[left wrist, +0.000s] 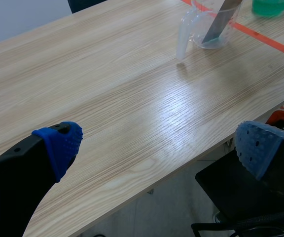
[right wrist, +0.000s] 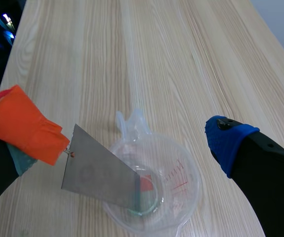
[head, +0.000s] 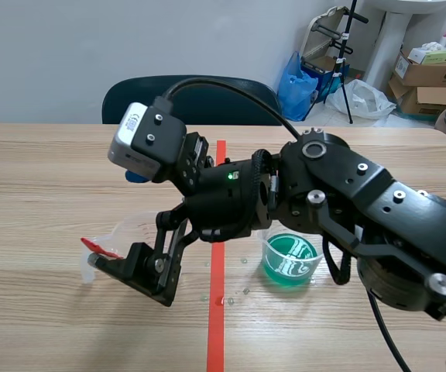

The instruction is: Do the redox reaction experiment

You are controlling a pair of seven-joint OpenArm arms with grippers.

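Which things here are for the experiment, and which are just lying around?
For the experiment: clear cup, metal sheet, orange clip, cup of green liquid.

Just lying about: blue bag, cardboard boxes, chair.

Under your right gripper [right wrist: 115,140], the measuring cup [right wrist: 176,182] stands on the surface [right wrist: 181,59], below the gap between the fingers. The clip [right wrist: 26,126] sits at one finger, and the plate [right wrist: 100,175] hanging from it slants down into the cup. The beaker [head: 289,260] stands back along that arm, beneath it, across the tape line [head: 217,310]. Your left gripper [left wrist: 154,148] hangs over the surface's edge, with the cup well ahead to its right and the beaker beyond.
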